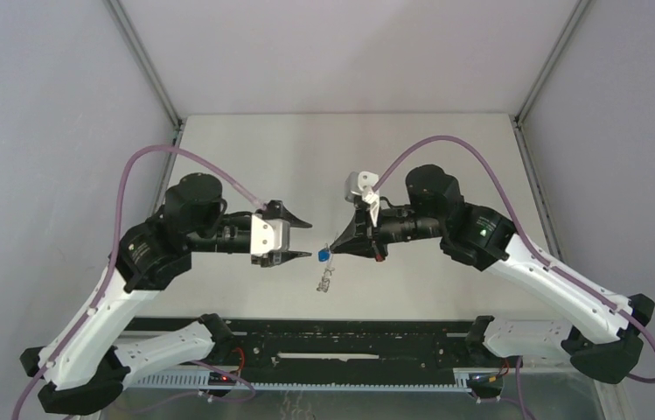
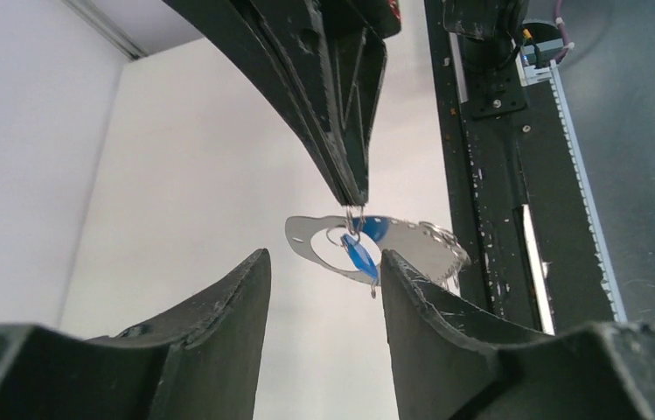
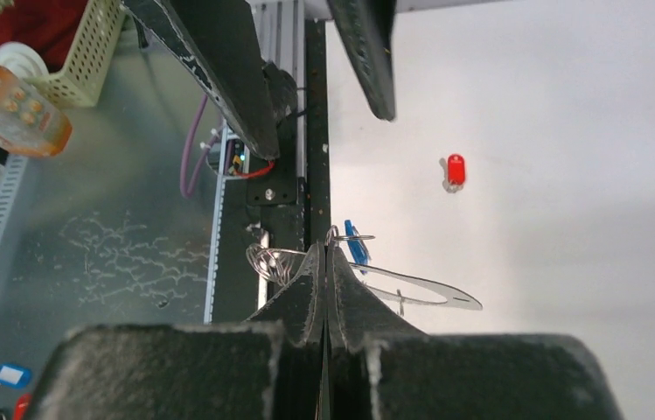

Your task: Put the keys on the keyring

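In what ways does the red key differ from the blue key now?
The red key lies loose on the table; the blue key hangs at the keyring, which the right tool pinches. One head is red, the other blue. Both are tiny.

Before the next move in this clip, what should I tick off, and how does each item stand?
1. Right gripper shut on the keyring: ok.
2. Keyring lifted off the table: ok.
3. Blue key hanging at the keyring: ok. Fully threaded: cannot tell.
4. Left gripper open, holding nothing: ok.
5. Red key on the keyring: not ok, it lies alone on the table.
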